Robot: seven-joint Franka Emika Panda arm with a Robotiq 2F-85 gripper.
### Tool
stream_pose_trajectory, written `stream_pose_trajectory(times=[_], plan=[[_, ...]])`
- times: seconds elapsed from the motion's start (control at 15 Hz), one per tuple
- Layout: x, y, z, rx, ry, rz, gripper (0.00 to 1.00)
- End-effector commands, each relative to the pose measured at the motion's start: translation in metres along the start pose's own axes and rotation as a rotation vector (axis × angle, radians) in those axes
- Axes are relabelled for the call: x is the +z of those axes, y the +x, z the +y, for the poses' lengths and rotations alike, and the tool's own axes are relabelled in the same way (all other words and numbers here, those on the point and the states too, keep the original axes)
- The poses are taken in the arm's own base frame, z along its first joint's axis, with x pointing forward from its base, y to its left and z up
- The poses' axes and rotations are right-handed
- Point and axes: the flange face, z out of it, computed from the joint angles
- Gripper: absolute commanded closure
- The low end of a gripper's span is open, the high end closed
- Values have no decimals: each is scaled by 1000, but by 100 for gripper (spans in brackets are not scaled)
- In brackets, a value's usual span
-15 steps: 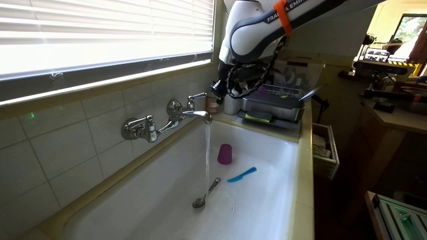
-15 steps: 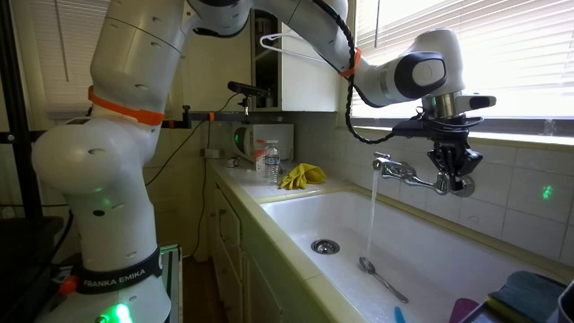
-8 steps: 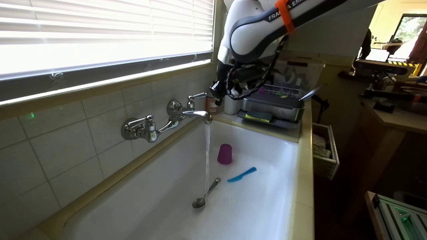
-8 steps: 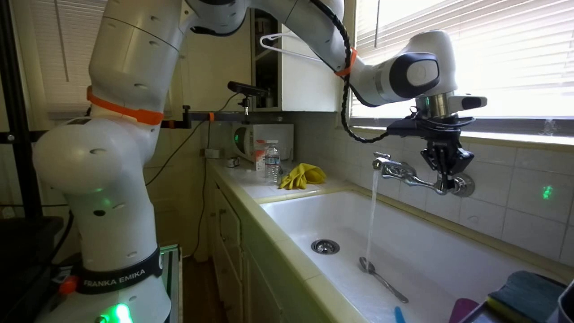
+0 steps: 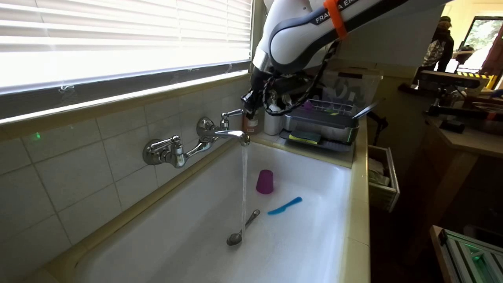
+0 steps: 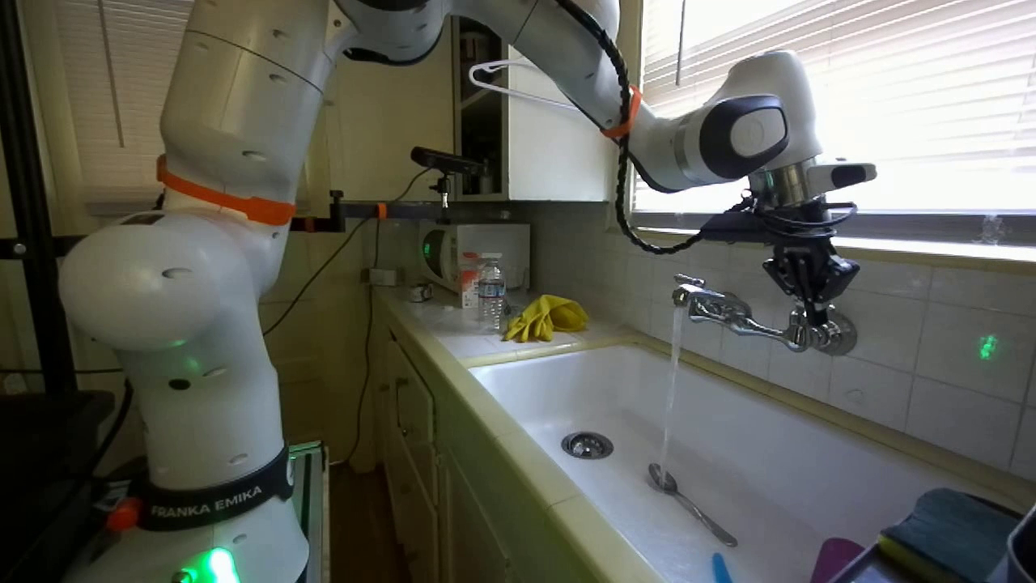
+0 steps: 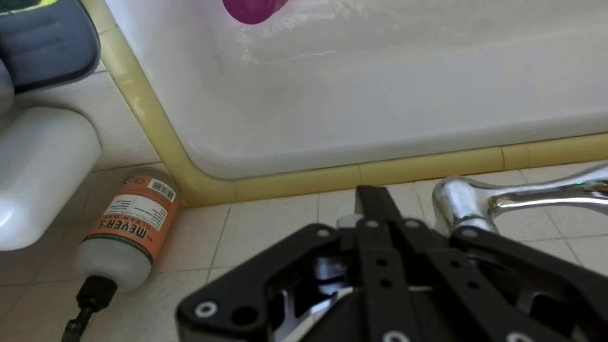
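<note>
My gripper [image 7: 373, 190] is shut and empty, with its black fingertips together, pointing down over the tiled ledge in the wrist view. A chrome faucet part [image 7: 458, 199] lies just right of the fingers there. In an exterior view my gripper [image 5: 250, 114] is by the far faucet handle [image 5: 235, 113]; in an exterior view its fingertips [image 6: 816, 318] overlap the faucet [image 6: 797, 332]. I cannot tell whether they touch it. Water [image 5: 244, 184] runs from the spout onto a metal spoon [image 5: 235, 238] in the sink. A purple cup [image 5: 265, 182] and a blue knife [image 5: 285, 206] lie near it.
An orange-labelled soap bottle [image 7: 135, 218] and a white bottle [image 7: 45, 171] stand at the sink's corner. A dish rack [image 5: 322, 122] and sponge [image 5: 304, 136] are beside them. The tiled wall [image 6: 874, 389] is close behind the faucet. Yellow gloves [image 6: 549, 317] lie on the counter.
My gripper has moved a little left in both exterior views, slightly up, and its tilt has changed. A person has appeared in the background. The sink items have not moved.
</note>
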Motion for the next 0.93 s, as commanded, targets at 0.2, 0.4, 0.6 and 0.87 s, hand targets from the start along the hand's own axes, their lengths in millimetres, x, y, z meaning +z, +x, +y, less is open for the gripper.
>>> stream_pose_trajectory(times=[0.2, 0.4, 0.6, 0.87], plan=[[0, 11, 1, -13, 35, 62, 100], [2, 15, 3, -10, 56, 72, 100], [4, 21, 7, -11, 76, 81, 100], [7, 33, 11, -14, 97, 100, 100]])
